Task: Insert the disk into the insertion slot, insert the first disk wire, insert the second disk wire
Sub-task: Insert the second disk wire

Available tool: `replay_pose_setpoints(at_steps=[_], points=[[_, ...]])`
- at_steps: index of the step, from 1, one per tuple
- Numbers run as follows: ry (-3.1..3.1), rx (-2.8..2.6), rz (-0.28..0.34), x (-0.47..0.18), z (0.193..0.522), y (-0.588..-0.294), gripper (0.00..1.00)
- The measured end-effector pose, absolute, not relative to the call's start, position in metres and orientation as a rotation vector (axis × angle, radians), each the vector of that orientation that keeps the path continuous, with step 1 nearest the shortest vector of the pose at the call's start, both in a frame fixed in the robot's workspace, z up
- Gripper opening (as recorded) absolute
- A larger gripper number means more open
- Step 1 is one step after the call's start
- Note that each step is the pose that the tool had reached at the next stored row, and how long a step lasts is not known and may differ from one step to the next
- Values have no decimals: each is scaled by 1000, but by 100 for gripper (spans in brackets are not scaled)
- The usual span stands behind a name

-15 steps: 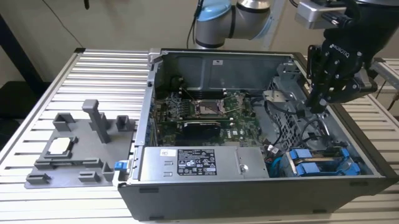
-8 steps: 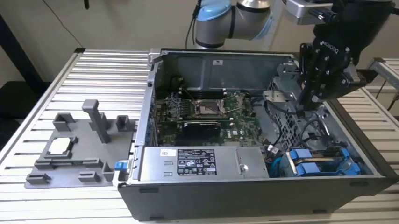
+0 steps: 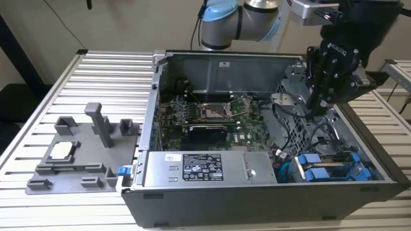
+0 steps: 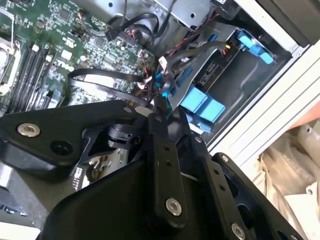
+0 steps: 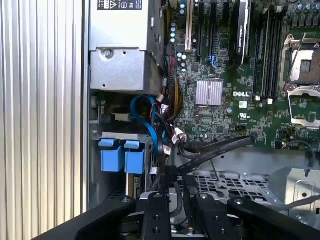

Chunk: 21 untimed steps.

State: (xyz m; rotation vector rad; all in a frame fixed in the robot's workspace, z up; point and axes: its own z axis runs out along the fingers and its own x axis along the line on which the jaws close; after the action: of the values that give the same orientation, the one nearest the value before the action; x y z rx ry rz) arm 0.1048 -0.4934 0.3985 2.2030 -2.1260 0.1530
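**DISK SEATED IN SLOT**

The disk [image 3: 319, 172], framed by bright blue bracket tabs, lay in the slot [image 4: 260, 82] at the case's [image 3: 257, 204] front corner, on the exterior view's right. The gripper [image 3: 313, 111] hung just behind it, fingertips slightly apart among black cables [image 5: 215, 147].

Arm [image 3: 222, 29] cut off @ top edge
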Motion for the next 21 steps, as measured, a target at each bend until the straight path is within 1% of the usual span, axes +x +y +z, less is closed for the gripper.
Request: replay_pose_setpoints(at_steps=[14, 21], points=[[-2109, 2189, 199, 90, 393, -493, 27], [-2121, 2214, 249, 77, 388, -493, 27]])
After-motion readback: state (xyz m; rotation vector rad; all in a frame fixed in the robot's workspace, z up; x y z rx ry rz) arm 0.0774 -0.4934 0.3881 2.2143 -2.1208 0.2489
